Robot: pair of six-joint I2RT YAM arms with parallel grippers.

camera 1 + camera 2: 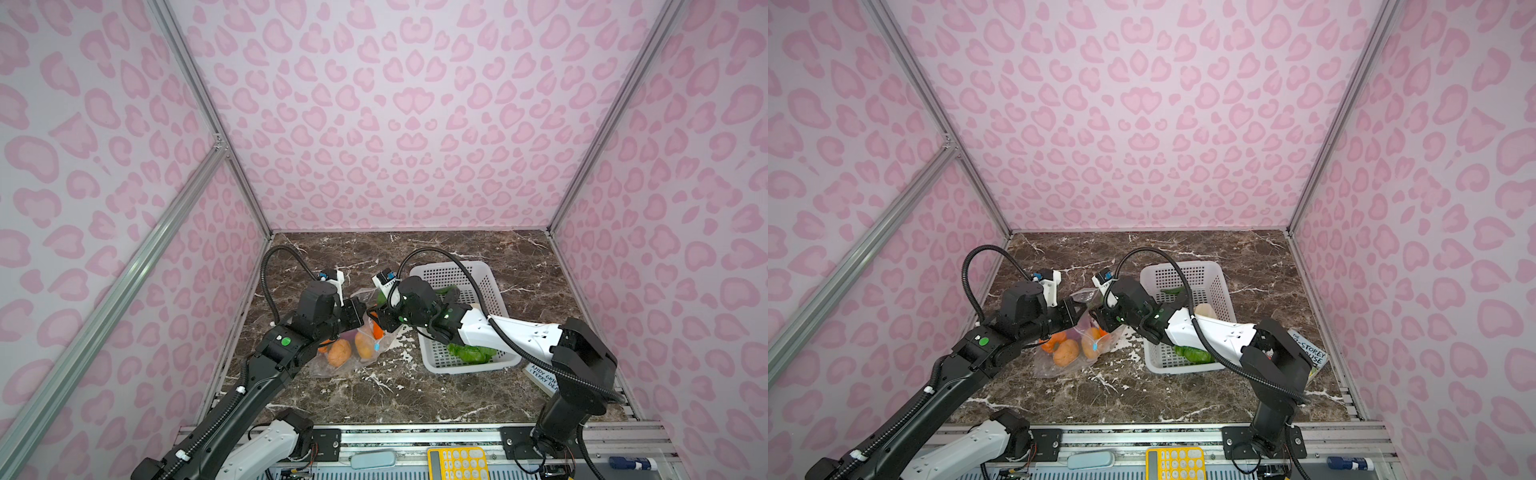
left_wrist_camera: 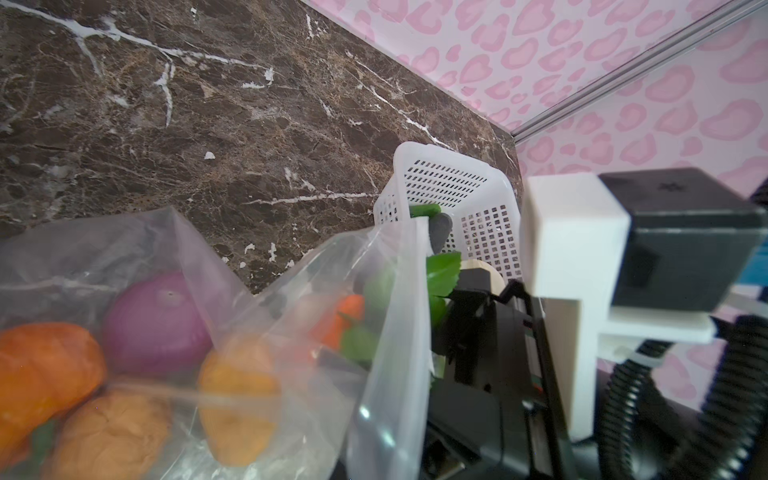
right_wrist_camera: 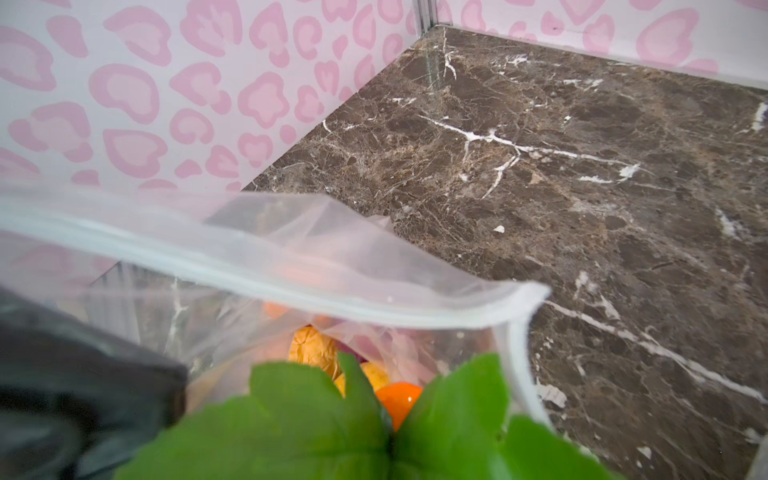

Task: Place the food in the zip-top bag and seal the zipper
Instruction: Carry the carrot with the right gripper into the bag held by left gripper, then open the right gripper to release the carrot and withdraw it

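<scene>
The clear zip-top bag (image 1: pixel 328 368) (image 1: pixel 1054 365) lies left of centre with its mouth lifted. Inside it are two tan potatoes (image 1: pixel 338 353) (image 1: pixel 365 347), a pumpkin (image 2: pixel 41 365) and a purple onion (image 2: pixel 158 324). My left gripper (image 1: pixel 360 313) is shut on the bag's mouth edge. My right gripper (image 1: pixel 380 318) is at the mouth, where the carrot (image 3: pixel 397 401) sits with its green leaves (image 3: pixel 311 415) hiding the jaws. The zipper (image 3: pixel 249 266) runs open across the right wrist view, and its blue tab (image 1: pixel 377 345) hangs by the potatoes. The cabbage (image 1: pixel 471 353) lies in the basket.
A white perforated basket (image 1: pixel 469 368) (image 1: pixel 1183 368) stands right of the bag, under my right arm, with another green item (image 1: pixel 446 291) at its far end. A book (image 1: pixel 1312 357) lies at the front right. A yellow calculator (image 1: pixel 457 463) rests on the front rail.
</scene>
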